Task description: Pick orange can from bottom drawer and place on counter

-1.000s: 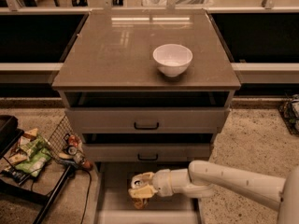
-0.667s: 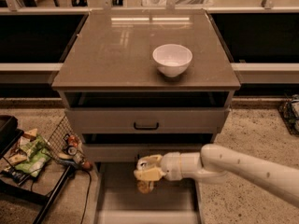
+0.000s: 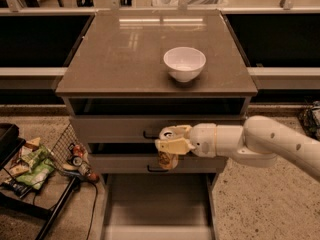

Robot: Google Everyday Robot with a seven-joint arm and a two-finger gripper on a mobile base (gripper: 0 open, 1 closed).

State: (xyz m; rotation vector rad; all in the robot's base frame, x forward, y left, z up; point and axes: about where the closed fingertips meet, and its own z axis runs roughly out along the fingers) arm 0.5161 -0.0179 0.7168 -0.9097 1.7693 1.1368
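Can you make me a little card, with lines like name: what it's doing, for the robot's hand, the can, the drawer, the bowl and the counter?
gripper: in front of the upper drawers, fingers closed on the can
orange can: held in the air, lower than the counter top
bottom drawer: pulled open, below the can
counter: can not on it yet
white bowl: upright on the counter, right of the middle
floor litter: left of the cabinet

Smooth white tubular arm, small dark dots, cream gripper point(image 3: 165, 143) at the middle drawer point(image 3: 120, 163) front.
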